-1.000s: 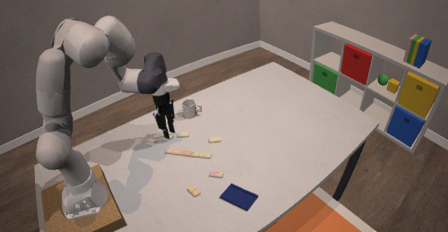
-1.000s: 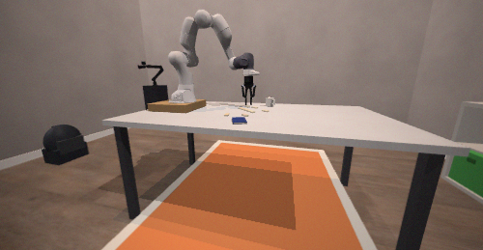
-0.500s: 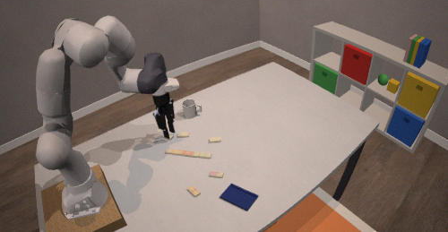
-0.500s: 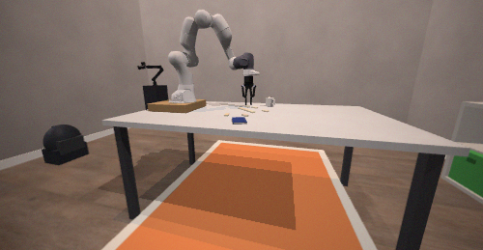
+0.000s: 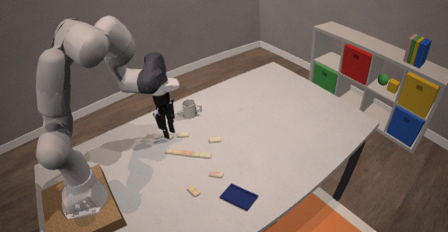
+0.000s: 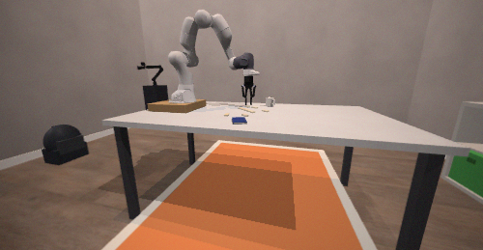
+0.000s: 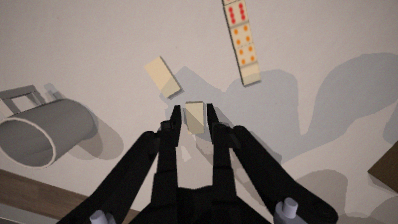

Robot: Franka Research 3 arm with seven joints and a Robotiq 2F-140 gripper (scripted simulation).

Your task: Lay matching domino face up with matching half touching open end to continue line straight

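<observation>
Your table [image 5: 269,109] [image 6: 309,120] carries the mug [image 5: 189,108] [image 6: 269,101] [image 7: 47,132] (you can't make out its contents). Your gripper [image 5: 168,135] [image 6: 248,104] [image 7: 194,112] stands partly open, fingers either side of a plain-topped domino [image 7: 195,117], near the line [image 5: 188,153] [image 6: 246,110] [image 7: 241,42].

Mug [image 5: 189,108] [image 6: 269,101] [image 7: 47,132] near gripper [image 5: 168,133] [image 6: 248,103] [image 7: 194,106]; domino [image 5: 183,134] [image 7: 163,77] closer, line [image 5: 188,153] [image 7: 242,42] apart.
</observation>
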